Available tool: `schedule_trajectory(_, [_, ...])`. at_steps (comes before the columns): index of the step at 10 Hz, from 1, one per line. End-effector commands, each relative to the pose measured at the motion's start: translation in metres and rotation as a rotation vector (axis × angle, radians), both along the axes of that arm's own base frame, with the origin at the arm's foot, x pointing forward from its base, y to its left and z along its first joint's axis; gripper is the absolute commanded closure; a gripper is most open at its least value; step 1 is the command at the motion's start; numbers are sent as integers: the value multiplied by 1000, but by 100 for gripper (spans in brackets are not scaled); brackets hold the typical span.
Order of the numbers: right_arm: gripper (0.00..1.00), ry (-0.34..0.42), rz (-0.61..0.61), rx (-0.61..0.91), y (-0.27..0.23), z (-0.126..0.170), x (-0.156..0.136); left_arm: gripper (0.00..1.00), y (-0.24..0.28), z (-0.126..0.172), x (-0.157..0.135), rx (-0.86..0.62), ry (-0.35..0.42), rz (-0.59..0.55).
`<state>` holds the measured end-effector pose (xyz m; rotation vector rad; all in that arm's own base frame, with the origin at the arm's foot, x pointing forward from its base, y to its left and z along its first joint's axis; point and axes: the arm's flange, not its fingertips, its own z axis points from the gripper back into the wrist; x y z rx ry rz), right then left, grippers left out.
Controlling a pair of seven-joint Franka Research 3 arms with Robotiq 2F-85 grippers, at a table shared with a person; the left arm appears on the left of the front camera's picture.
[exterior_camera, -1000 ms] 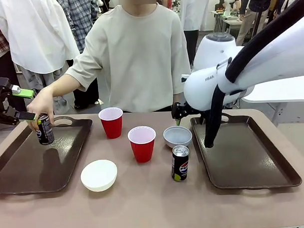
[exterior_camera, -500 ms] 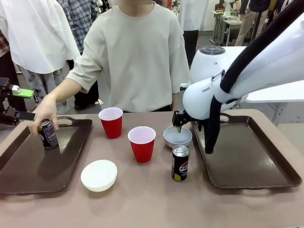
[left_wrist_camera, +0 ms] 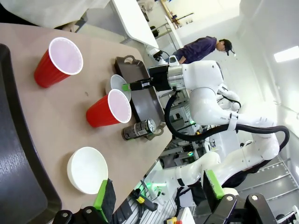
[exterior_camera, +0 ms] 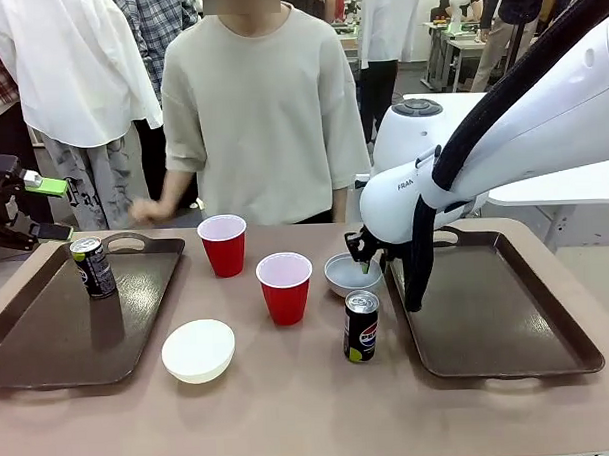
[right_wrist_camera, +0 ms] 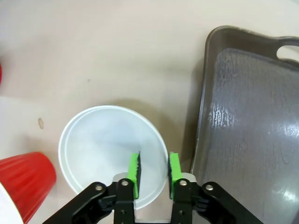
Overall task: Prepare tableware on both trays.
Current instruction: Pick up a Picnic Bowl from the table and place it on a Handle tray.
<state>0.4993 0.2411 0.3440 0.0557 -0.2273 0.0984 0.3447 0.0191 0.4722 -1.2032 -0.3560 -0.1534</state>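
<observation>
**At the right tray's (exterior_camera: 498, 326) table-side edge: right gripper (right_wrist_camera: 154, 170) astride a bowl (right_wrist_camera: 100, 144) rim**

Beside that tray, on the table, the white bowl is sitting with the right gripper straddling its rim. One green pad is inside and one outside, narrowly spaced; whether they are pinching the rim cannot be told. By the left tray's (exterior_camera: 38, 342) far corner the left gripper (exterior_camera: 46, 209) is hovering, its jaws standing wide apart and holding nothing. One soda can (exterior_camera: 93, 266) is standing upright on that tray. Between the trays, the other can (exterior_camera: 361, 326), the far red cup (exterior_camera: 222, 244), the near red cup (exterior_camera: 285, 287) and the second bowl (exterior_camera: 198, 349) are resting on the table.
</observation>
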Motion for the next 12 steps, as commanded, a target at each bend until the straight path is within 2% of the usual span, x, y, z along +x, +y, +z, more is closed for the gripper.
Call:
schedule_trajectory(1, [81,10,-8,18,-1,-6,9,0,0,1,0,-20,-4,2])
schedule_trajectory(3, [100,11,-6,16,-3,-7,9,0,0,1,0,-20,-4,2])
schedule_trajectory(5, [100,7,-2,16,-2,-6,9,0,0,1,0,-20,-4,2])
schedule_trajectory(7, [100,-2,-14,22,-6,7,7,0,0,1,0,-20,-4,2])
schedule_trajectory(8, [100,47,-12,-2,-7,24,2,0,0,1,0,-20,-4,2])
schedule_trajectory(9, [100,54,-14,-1,-13,54,-5,0,0,1,0,-20,-4,2])
schedule_trajectory(10, [100,41,-17,-24,-23,93,-19,0,0,1,0,-20,-4,2])
schedule_trajectory(12, [100,9,-53,-29,-47,148,-43,0,0,1,0,-20,-4,2])
